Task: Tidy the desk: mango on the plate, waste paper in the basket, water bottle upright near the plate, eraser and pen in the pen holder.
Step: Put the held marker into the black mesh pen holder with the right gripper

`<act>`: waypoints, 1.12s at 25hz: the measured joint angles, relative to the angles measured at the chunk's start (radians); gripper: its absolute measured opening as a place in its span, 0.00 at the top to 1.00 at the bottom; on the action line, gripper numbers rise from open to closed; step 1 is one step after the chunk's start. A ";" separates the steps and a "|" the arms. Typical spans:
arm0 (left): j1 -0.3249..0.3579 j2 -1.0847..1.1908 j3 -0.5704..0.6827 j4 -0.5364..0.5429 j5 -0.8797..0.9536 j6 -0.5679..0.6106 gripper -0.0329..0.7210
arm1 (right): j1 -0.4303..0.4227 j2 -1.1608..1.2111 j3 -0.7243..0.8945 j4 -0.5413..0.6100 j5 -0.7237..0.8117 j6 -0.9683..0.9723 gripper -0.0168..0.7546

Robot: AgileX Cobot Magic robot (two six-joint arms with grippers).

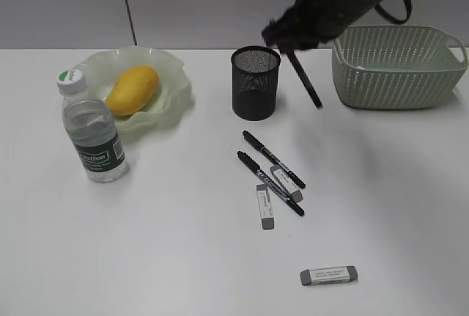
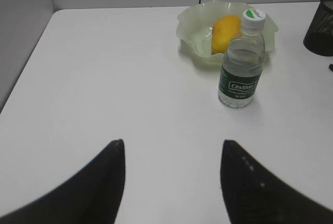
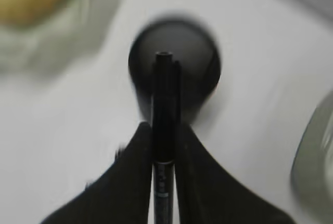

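Right gripper: the black right gripper point(image 3: 165, 146) has its 2 fingers pressed against a black pen point(image 3: 164, 109), which it holds between them; in the exterior view this held pen point(image 1: 303, 79) hangs tilted in the air, between the pen holder and the basket.
Left gripper: the black left gripper point(image 2: 171, 182) has its 2 fingers spread wide apart over bare tabletop, with nothing between them.
Desk: the large plain white flat tabletop point(image 1: 146, 243) carries everything.
Pen holder: the black metal mesh cylindrical cup point(image 1: 256, 81) stands upright near the middle of the desk; in the right wrist view it sits blurred just beyond the tip of the held pen.
Mango: the smooth yellow-orange oval fruit point(image 1: 133, 89) lies in the pale green translucent glass plate with a wavy rim point(image 1: 173, 74).
Water bottle: the clear plastic bottle with a dark green label and white cap point(image 1: 91, 129) stands upright just beside the plate.
Basket: the pale sage-green perforated plastic basket point(image 1: 396, 67) sits at the far right; what it holds cannot be seen.
Loose pens: 2 black pens point(image 1: 272, 158) lie side by side on the desk in front of the pen holder.
Erasers: 1 grey-and-white eraser point(image 1: 264, 207) lies just beside the 2 pens, another point(image 1: 286, 183) touches them, and a 3rd point(image 1: 328, 276) lies well apart, nearer the front edge.
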 joint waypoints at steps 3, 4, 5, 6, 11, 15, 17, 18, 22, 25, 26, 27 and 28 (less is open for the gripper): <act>0.000 0.000 0.000 0.000 0.000 0.000 0.38 | 0.000 -0.041 0.118 0.007 -0.514 -0.002 0.85; 0.000 0.000 0.000 0.000 0.000 0.000 0.38 | 0.000 -0.026 0.139 0.007 -0.632 -0.002 0.85; 0.000 0.000 0.000 0.000 0.000 0.000 0.38 | 0.000 -0.006 0.148 0.006 -0.751 -0.002 0.85; 0.000 0.000 0.000 0.000 0.000 0.000 0.38 | 0.000 0.022 0.151 0.003 -0.852 -0.002 0.85; 0.000 0.000 0.000 0.000 0.000 0.000 0.40 | 0.000 0.170 0.155 -0.002 -1.171 0.024 0.85; 0.000 0.000 0.000 0.000 0.000 0.000 0.44 | 0.000 0.268 0.158 -0.034 -1.273 0.078 0.85; 0.000 0.000 0.000 0.000 0.000 0.000 0.46 | 0.000 0.306 0.158 -0.061 -1.287 0.116 0.85; 0.000 0.000 0.000 0.000 0.000 0.000 0.47 | 0.000 0.317 0.158 -0.068 -1.287 0.126 0.85; 0.000 0.000 0.000 0.000 0.000 0.000 0.50 | 0.000 0.336 0.159 -0.081 -1.240 0.144 0.84; 0.000 0.000 0.000 0.000 0.000 0.000 0.52 | 0.000 0.336 0.159 -0.083 -1.163 0.145 0.74; 0.000 0.000 0.000 0.000 0.000 0.000 0.52 | 0.000 0.336 0.159 -0.083 -1.138 0.145 0.67; 0.000 0.000 0.000 0.000 0.000 0.000 0.52 | 0.000 0.336 0.159 -0.084 -1.118 0.146 0.60; 0.000 0.000 0.000 0.000 0.000 0.000 0.53 | 0.000 0.336 0.159 -0.086 -1.103 0.146 0.55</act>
